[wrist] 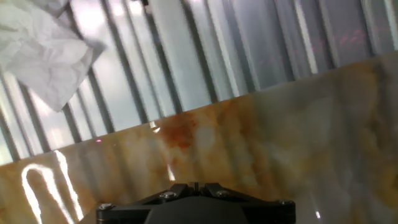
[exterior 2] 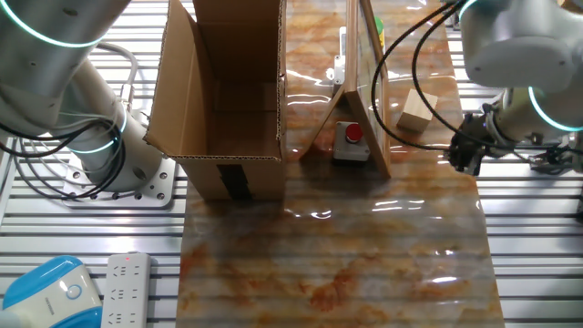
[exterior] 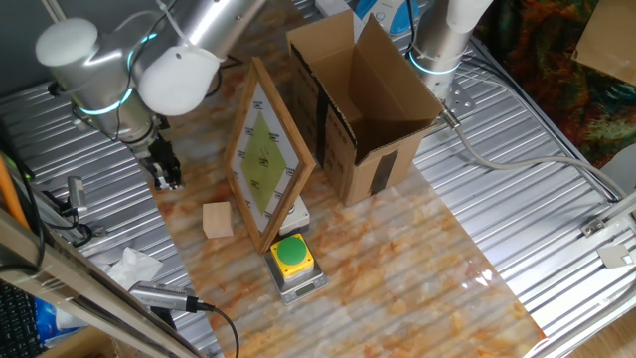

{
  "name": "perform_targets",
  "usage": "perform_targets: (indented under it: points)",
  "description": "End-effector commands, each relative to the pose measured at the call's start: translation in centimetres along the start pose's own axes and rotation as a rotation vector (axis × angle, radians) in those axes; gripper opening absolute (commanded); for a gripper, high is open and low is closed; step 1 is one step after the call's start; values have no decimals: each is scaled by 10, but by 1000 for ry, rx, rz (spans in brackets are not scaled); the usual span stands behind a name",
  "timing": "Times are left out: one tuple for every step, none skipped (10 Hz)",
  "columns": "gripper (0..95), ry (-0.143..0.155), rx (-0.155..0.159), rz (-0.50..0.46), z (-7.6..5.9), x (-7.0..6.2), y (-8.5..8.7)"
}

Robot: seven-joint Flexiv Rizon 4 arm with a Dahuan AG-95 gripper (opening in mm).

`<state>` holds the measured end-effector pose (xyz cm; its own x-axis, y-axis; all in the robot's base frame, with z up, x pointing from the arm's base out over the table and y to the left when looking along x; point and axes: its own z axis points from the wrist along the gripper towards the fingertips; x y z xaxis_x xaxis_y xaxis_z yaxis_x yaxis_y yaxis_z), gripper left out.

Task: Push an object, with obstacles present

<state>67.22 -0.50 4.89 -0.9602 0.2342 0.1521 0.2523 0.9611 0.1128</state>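
The small light-tan wooden cube (exterior: 218, 220) sits on the orange-marbled mat (exterior: 397, 259) that covers the middle of the ribbed metal table (exterior: 556, 179), near the mat's edge on the arm's side. It rests flat on 1 face, its sides turned a little askew to the mat's border; being a cube, it has no long axis to speak of. Just beside it, on the side away from the arm, leans the wooden-framed white board with a yellow-green diamond (exterior: 266, 151), tilted and propped up, its lower corner close to the cube; they do not touch. In front of the board's foot stands the yellow-and-green push-button on a grey base (exterior: 293, 261), near the cube but apart from it. Beyond the board, the large brown cardboard box with black tape (exterior: 360, 109) stands with its flaps open.

Open mat lies between the cube and the black tool (exterior: 166, 177), which hangs low over the mat's border, near the cube but clear of it. The tool is closed; the hand view shows its housing, the mat border and a crumpled white tissue (wrist: 46, 53) on the ribbed metal. Past the button, a wide bare stretch of mat runs on.
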Motion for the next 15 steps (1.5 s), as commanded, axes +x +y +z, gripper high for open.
perform_targets:
  points:
    - [0, 7, -6, -1, 5, 1, 8]
    - [0, 17, -3, -1, 6, 2, 12]
    - [0, 19, -2, -1, 8, 3, 15]
    - [0, 20, 2, -1, 10, 4, 19]
    - [0, 24, 3, -1, 11, 5, 22]
    - [0, 26, 1, -1, 12, 5, 23]
    - [0, 30, -7, -2, 14, 6, 27]
    - [0, 28, -4, -2, 16, 7, 32]
    - [0, 28, -5, -2, 18, 8, 36]
    - [0, 29, -8, -2, 19, 9, 38]
    - [0, 27, -8, -2, 20, 10, 41]
    - [0, 27, -8, -2, 21, 11, 44]
    - [0, 27, -8, -2, 22, 12, 47]
    - [0, 24, -11, -3, 23, 14, 51]
    - [0, 22, -12, -3, 24, 15, 55]
